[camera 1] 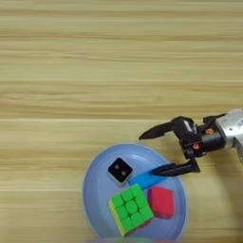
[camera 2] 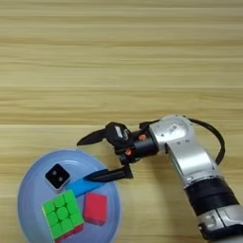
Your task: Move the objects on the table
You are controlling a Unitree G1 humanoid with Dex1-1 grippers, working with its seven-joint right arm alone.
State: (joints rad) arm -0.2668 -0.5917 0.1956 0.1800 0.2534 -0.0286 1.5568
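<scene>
On the wooden table [camera 1: 95,57], low & left of centre, sits a round pale-blue plate [camera 1: 97,190] w/ all four objs on it. Going left to right: the small white cube w/ black face [camera 1: 119,170] sits at the plate's upper middle; the green-topped puzzle cube [camera 1: 131,209] sits below it, toward the near rim, turned at an angle; the flat blue block [camera 1: 145,181] lies just right of the white cube, touching or nearly touching the puzzle cube's top corner; the red cube [camera 1: 162,202] sits right beside the puzzle cube, below the blue block. Rest of the table top, esp. the far half, is bare wood.

Right gripper [camera 1: 147,153] comes in from the right on a silver forearm [camera 2: 190,156], fingers spread wide, holding nothing. The upper finger [camera 1: 156,131] points left over bare table just past the plate's far rim; the lower finger [camera 1: 173,169] reaches over the plate's right side, tip over the blue block's middle; contact can't be told.
</scene>
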